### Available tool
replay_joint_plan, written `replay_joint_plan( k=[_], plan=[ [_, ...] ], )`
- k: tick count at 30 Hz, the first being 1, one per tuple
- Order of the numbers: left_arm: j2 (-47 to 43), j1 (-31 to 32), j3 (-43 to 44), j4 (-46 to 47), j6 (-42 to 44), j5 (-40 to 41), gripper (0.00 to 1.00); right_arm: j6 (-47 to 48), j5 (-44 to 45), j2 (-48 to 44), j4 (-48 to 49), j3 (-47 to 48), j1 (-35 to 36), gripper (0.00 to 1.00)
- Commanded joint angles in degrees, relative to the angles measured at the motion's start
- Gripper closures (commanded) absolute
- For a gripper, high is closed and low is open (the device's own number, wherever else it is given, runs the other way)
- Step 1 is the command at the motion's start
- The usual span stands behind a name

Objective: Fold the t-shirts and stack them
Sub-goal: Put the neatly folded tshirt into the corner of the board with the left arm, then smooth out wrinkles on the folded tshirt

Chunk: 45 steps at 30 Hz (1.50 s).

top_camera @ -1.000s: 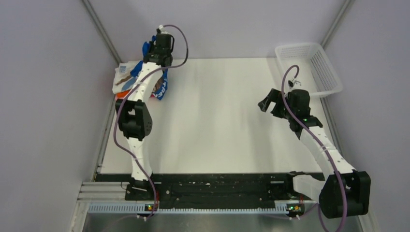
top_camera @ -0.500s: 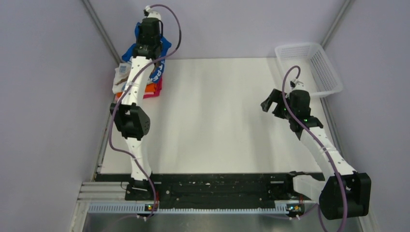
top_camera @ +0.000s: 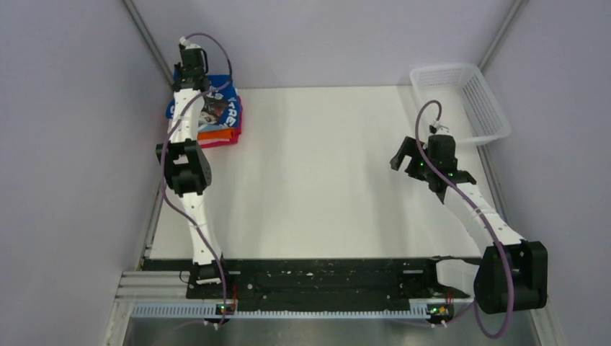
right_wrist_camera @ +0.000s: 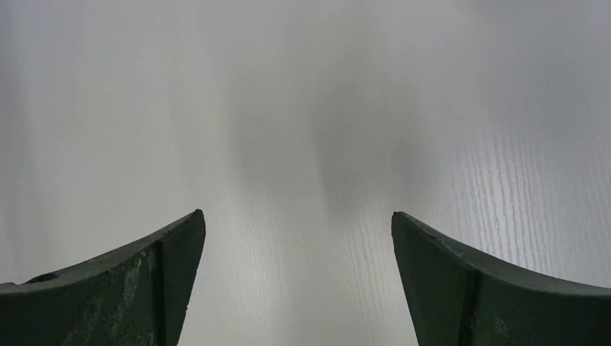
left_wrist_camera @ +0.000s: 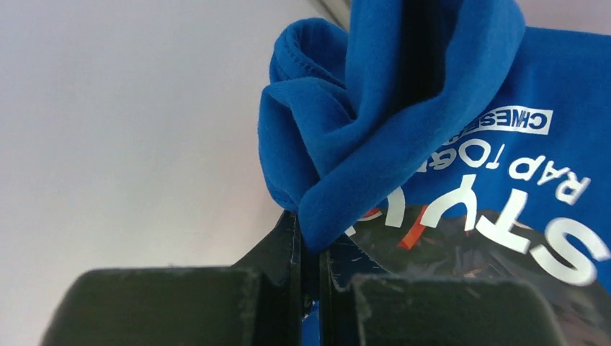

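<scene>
The royal-blue t-shirt (top_camera: 225,109) lies on top of a small stack in the far-left corner of the tabletop (top_camera: 324,187), close against the left wall. Its white printed lettering faces up. Beneath it an orange t-shirt (top_camera: 218,134) shows as a strip along the near edge, and a magenta t-shirt (top_camera: 209,143) peeks out under that one.

The left claw (left_wrist_camera: 310,241) is clamped on a bunched fold of the blue cloth. In the left wrist view the two fingers stand almost together, with the fabric pinched between them and a rolled hem bulging just above. The left arm reaches out over the stack, so in the top view its white links and purple cable hide part of the blue shirt and the stack's left side.

The right claw (right_wrist_camera: 297,238) hangs spread wide above the tabletop on the right side, gripping nothing, well apart from the shirts. A white mesh basket (top_camera: 491,119) sits in the far-right corner, near that arm but not touching it.
</scene>
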State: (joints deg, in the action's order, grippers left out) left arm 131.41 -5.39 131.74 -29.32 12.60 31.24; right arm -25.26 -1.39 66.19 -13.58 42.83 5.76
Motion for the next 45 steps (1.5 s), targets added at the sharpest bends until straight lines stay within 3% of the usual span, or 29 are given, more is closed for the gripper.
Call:
replay_joint_plan(
  k=[1, 4, 6, 12, 14, 15, 19, 22, 27, 30, 35, 45],
  plan=[
    [3.05, -2.46, 6.18, 6.16, -0.70, 0.74, 1.00, 0.83, 1.21, 1.61, -0.90, 3.03, -0.05, 0.01],
    [4.14, -3.16, 7.01, 9.58, -0.24, 0.43, 1.00, 0.48, 1.21, 2.03, -1.14, 2.85, -0.04, 0.01],
    [4.58, -3.22, 7.05, 11.36, 0.35, 0.16, 0.92, 0.31, 1.21, 2.08, -1.45, 2.70, 0.01, 0.01],
    [4.72, -3.18, 7.09, 14.87, -1.02, 2.79, 0.22, -0.54, 3.48, 1.99, -2.27, 3.39, -0.05, 0.01],
    [3.76, -3.22, 7.03, 14.40, -2.52, 2.62, 0.04, -0.85, 3.54, 1.48, -2.39, 3.41, -0.04, 0.01],
    [3.11, -3.18, 7.04, 13.77, -3.41, 2.21, 0.01, -1.02, 3.66, 1.20, -2.49, 3.34, -0.02, 0.01],
    [-1.78, -3.07, 3.35, 10.92, -8.64, -0.84, 0.01, -2.45, 3.49, -0.67, -2.21, 2.14, -0.08, 0.01],
    [-7.22, -3.05, -2.93, 9.11, -14.08, -8.14, 0.01, -3.80, 1.99, -1.81, -1.95, 0.84, -0.01, 0.01],
    [-14.27, -3.03, -14.61, 7.42, -24.08, -34.26, 0.01, -4.46, -0.62, -3.55, -1.49, -0.95, -0.04, 0.01],
    [-18.60, -3.05, -25.48, 13.95, -31.05, -42.04, 0.01, -4.38, -0.65, -3.93, -2.09, -1.08, -0.05, 0.01],
    [-21.19, -3.05, -37.53, 21.93, -37.00, -45.13, 0.01, -3.40, 0.31, -4.49, -3.46, -1.04, -0.05, 0.01],
    [-16.12, -2.77, -42.84, 22.29, -39.78, -55.29, 0.01, -3.34, 1.06, -3.78, -2.85, -2.04, -0.03, 0.01]
  ],
)
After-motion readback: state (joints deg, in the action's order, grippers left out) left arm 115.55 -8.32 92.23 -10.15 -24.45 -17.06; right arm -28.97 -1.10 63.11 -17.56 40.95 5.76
